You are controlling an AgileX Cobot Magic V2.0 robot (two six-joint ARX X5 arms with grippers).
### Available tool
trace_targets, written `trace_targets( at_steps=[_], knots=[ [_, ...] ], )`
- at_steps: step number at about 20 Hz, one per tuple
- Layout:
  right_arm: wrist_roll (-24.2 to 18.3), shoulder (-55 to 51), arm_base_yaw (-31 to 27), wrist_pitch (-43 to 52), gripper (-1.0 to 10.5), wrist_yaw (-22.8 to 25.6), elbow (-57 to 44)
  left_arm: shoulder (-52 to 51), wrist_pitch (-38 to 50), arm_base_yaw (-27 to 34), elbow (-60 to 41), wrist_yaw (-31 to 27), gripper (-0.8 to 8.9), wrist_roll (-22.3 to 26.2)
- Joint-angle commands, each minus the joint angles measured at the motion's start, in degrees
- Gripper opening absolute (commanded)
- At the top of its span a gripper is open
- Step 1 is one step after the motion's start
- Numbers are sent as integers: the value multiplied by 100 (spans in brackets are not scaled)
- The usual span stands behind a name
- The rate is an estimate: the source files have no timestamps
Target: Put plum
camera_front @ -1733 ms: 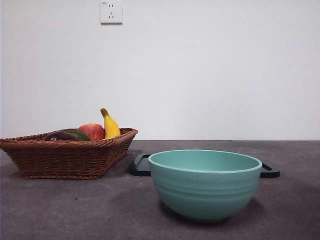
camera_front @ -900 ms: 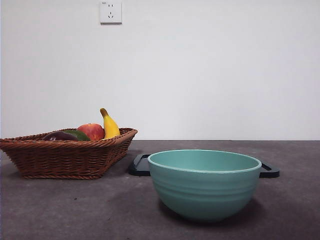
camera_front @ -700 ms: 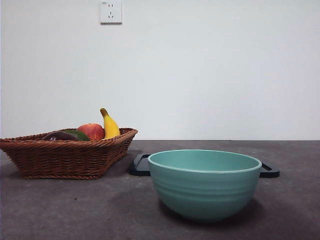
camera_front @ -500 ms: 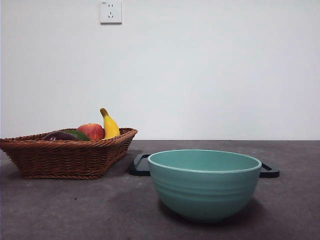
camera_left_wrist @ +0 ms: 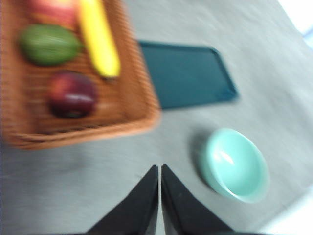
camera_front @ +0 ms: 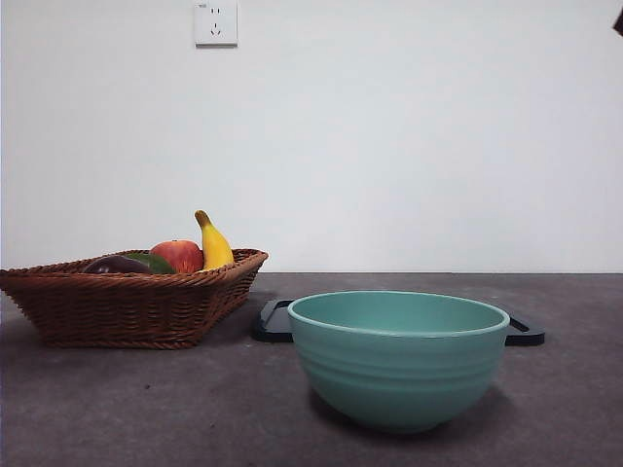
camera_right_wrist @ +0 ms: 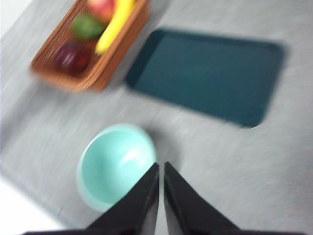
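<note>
Grey, faintly speckled tabletop [camera_front: 146,409] runs back to a plain white wall with a socket [camera_front: 216,23] high on it. Both arms hang well above the table with nothing held: the left gripper [camera_left_wrist: 160,169] has its two black jaws pressed together, and so has the right gripper [camera_right_wrist: 161,166]. Well ahead of the left fingertips lies the wicker basket [camera_left_wrist: 142,105], and in it the plum [camera_left_wrist: 72,94], dark maroon and glossy, resting on the basket floor in the end nearest those fingertips, just beside the banana [camera_left_wrist: 99,36] and near the flat green fruit [camera_left_wrist: 49,44]; the red apple [camera_front: 179,255] sits beyond them. Well below and ahead to the right of the left fingertips is the mint bowl [camera_left_wrist: 234,165], with the dark tray [camera_left_wrist: 186,73] farther out; the right fingertips hover high and well away from the same bowl. The plum looks firm and of moderate weight, but its smooth skin would likely slip in hard jaws. My judgement is to come straight down with the jaws opened wide and close across its broadest middle, clear of the banana and the basket wall, squeezing only lightly.
</note>
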Motion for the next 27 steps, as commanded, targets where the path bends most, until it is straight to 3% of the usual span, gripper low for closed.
trace_targets(
  at_steps=[1, 5, 10, 14, 16, 17, 20, 27],
  knots=[
    [-306, 223, 402, -273, 8, -109, 219, 157, -315, -188, 310, 227, 9, 365],
    [-413, 284, 929, -448, 9, -164, 232, 179, -708, -422, 358, 227, 9, 614],
    [-415, 284, 1021, -420, 9, -160, 232, 179, -640, -437, 358, 225, 18, 612],
    [-411, 284, 1021, -424, 20, -164, 232, 179, -638, -435, 358, 219, 144, 612],
    [-407, 284, 1021, -424, 94, -162, 232, 179, -638, -435, 358, 219, 237, 612],
    [-404, 284, 1021, -424, 198, -162, 232, 179, -638, -435, 358, 219, 289, 612],
    [-404, 284, 1021, -424, 370, -162, 232, 179, -638, -437, 358, 216, 379, 612],
    [-407, 284, 1021, -424, 371, -164, 232, 197, -481, -437, 361, -190, 418, 610]
  ],
)
